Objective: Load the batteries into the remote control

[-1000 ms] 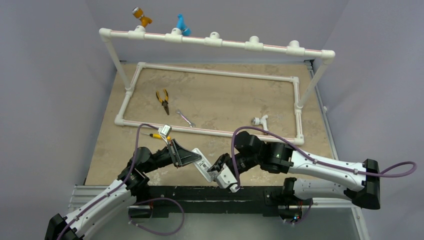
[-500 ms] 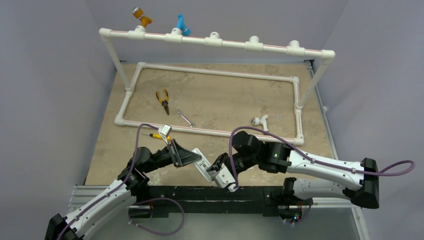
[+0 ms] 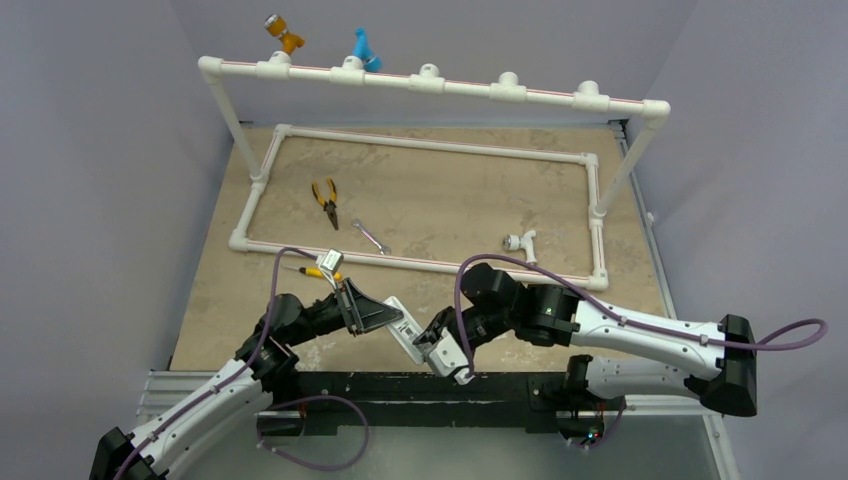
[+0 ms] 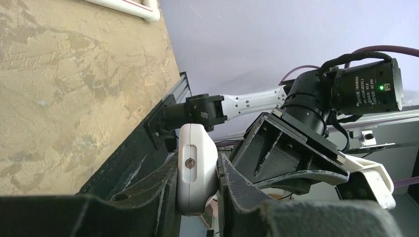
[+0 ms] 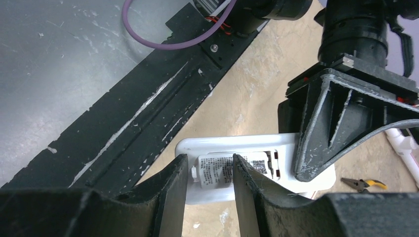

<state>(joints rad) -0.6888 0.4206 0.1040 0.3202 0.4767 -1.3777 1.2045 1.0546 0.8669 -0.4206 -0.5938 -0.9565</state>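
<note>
My left gripper (image 3: 385, 318) is shut on the white remote control (image 3: 403, 328) and holds it above the table's near edge. In the left wrist view the remote control (image 4: 195, 148) stands edge-on, clamped between both fingers of that gripper (image 4: 197, 163). My right gripper (image 3: 432, 335) is at the remote's free end. In the right wrist view the remote control (image 5: 232, 145) shows its back, where the uncovered compartment (image 5: 257, 163) holds a white printed surface. My right gripper (image 5: 210, 160) is open, its fingers straddling that compartment. I cannot make out the batteries.
Yellow-handled pliers (image 3: 325, 200) and a silver wrench (image 3: 371, 236) lie inside the white pipe frame (image 3: 430, 147). A yellow-handled screwdriver (image 3: 318, 270) lies just behind my left gripper. A white pipe fitting (image 3: 518, 241) sits further right. A black rail (image 3: 400, 385) borders the near edge.
My right arm has edged slightly left toward the remote control, and its jaws have narrowed a little. The left gripper and the remote control have stayed still.
</note>
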